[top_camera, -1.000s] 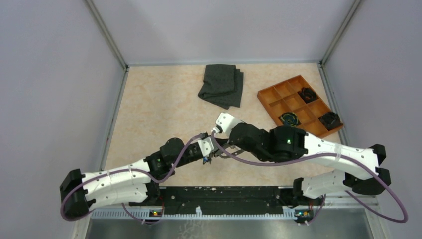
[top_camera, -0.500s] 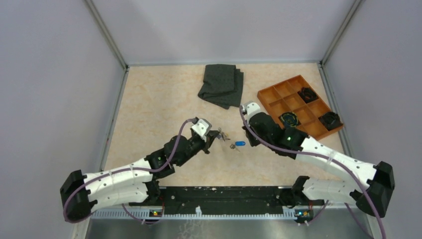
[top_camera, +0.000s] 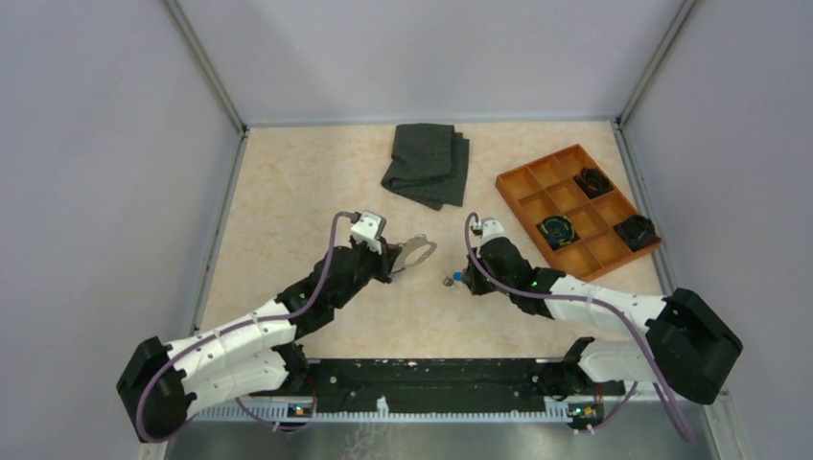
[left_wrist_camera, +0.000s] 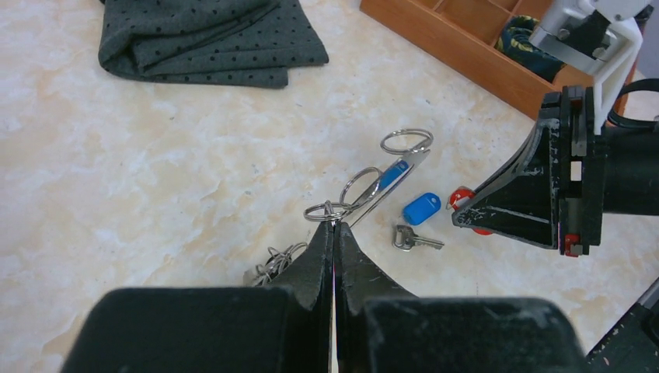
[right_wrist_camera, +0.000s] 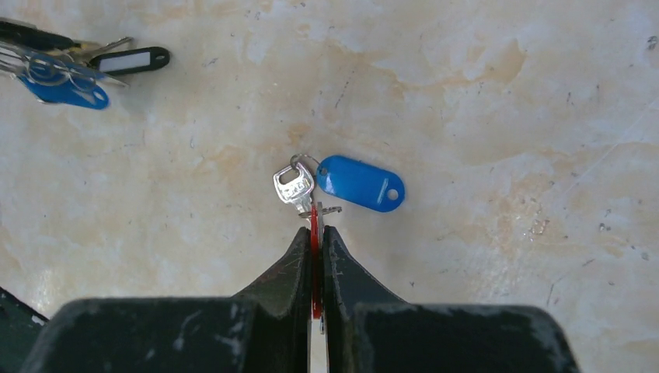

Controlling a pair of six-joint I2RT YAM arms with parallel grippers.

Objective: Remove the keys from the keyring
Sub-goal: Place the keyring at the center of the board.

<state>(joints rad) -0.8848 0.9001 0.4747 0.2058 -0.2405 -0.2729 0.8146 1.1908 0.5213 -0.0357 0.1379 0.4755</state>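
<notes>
My left gripper [left_wrist_camera: 334, 225] is shut on a small metal ring of the keyring [left_wrist_camera: 373, 183], a bunch of wire loops with a blue tag that reaches away from the tips. In the top view the left gripper [top_camera: 395, 261] holds the keyring [top_camera: 418, 251] well above the table. My right gripper [right_wrist_camera: 315, 229] is shut on a thin red tag [right_wrist_camera: 315, 221], low over the table. Right in front of its tips lie a silver key [right_wrist_camera: 294, 186] and a blue tag [right_wrist_camera: 360, 183]. The other keys [right_wrist_camera: 62, 85], with blue and black tags, stay at the left gripper.
A folded dark grey cloth [top_camera: 427, 163] lies at the back of the table. An orange compartment tray [top_camera: 522, 182] with black clumps stands at the right. More wire rings [left_wrist_camera: 272, 260] hang beside the left fingers. Grey walls close in the table.
The two grippers, close together near the front a second ago, have pulled apart. The left moved back and to the left with the keyring. A silver key with a blue tag now lies at the right gripper.
</notes>
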